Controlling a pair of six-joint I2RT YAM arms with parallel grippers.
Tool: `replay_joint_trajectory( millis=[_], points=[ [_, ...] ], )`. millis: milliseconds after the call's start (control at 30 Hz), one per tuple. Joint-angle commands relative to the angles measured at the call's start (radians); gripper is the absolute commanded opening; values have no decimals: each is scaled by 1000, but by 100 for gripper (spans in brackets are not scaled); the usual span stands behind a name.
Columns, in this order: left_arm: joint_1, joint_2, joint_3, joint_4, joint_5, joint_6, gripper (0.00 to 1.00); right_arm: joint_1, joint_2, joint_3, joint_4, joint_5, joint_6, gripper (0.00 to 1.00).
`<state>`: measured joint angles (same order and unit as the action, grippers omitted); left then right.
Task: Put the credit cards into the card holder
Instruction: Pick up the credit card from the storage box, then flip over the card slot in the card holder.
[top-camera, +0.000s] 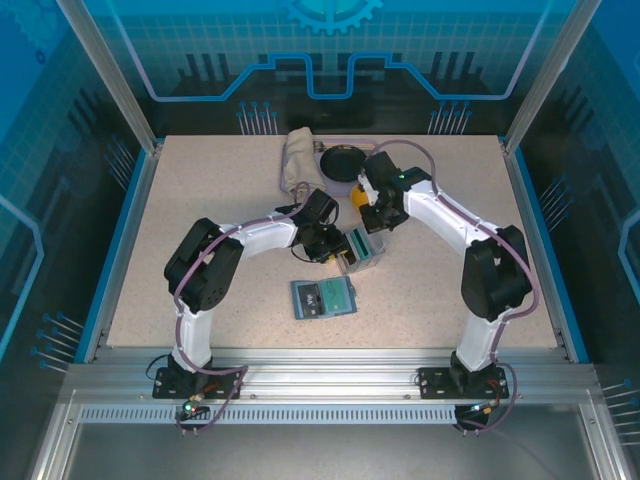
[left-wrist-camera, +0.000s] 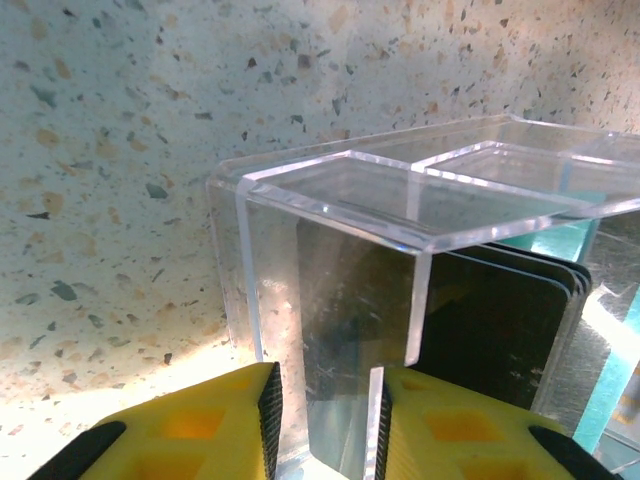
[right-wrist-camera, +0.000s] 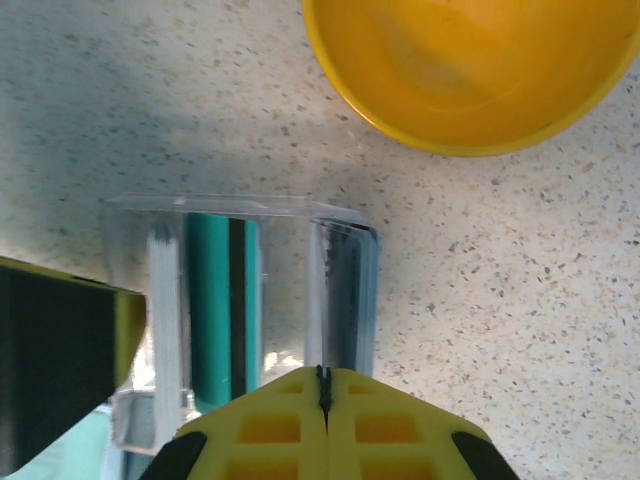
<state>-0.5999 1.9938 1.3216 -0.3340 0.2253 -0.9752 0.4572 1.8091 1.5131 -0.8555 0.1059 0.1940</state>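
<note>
- Progress: nothing banked yet. The credit cards (right-wrist-camera: 348, 290) stand in the clear case (left-wrist-camera: 330, 250), and the card holder (top-camera: 322, 297) lies nearby, apart.
- My left gripper (left-wrist-camera: 325, 412) straddles a case wall, not gripping it. My right gripper (right-wrist-camera: 323, 388) is closed at the dark cards; whether it pinches one, I cannot tell.
- A yellow bowl (right-wrist-camera: 470, 70) crowds the case's far side.

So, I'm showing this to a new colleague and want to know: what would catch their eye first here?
Mid-table stands a clear acrylic case of green and dark plastic cards, its wall loosely straddled by the left arm's yellow fingers. A slate-blue folding wallet lies just nearer the bases, and a yellow bowl sits just beyond the case.
</note>
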Motion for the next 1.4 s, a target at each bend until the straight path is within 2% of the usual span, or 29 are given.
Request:
replay_joint_trajectory(
  millis=[0, 400, 633, 1000, 1133, 1367],
  points=[
    [5, -5, 10, -31, 22, 29, 31, -12, -61, 5, -7, -91, 37, 2],
    [5, -87, -25, -4, 14, 40, 38, -47, -167, -72, 41, -227, 118, 0],
    [6, -202, -89, 13, 11, 61, 49, -52, -294, -212, 117, -311, 202, 0],
    [6, -431, -296, 24, -11, 38, 53, -36, -433, -430, 287, -448, 391, 0],
    [12, -482, -374, 27, -21, 13, 54, 8, -440, -491, 328, -437, 431, 0],
    [20, -568, -496, -21, -78, -16, 57, 157, -401, -538, 318, -276, 435, 0]
  ],
)
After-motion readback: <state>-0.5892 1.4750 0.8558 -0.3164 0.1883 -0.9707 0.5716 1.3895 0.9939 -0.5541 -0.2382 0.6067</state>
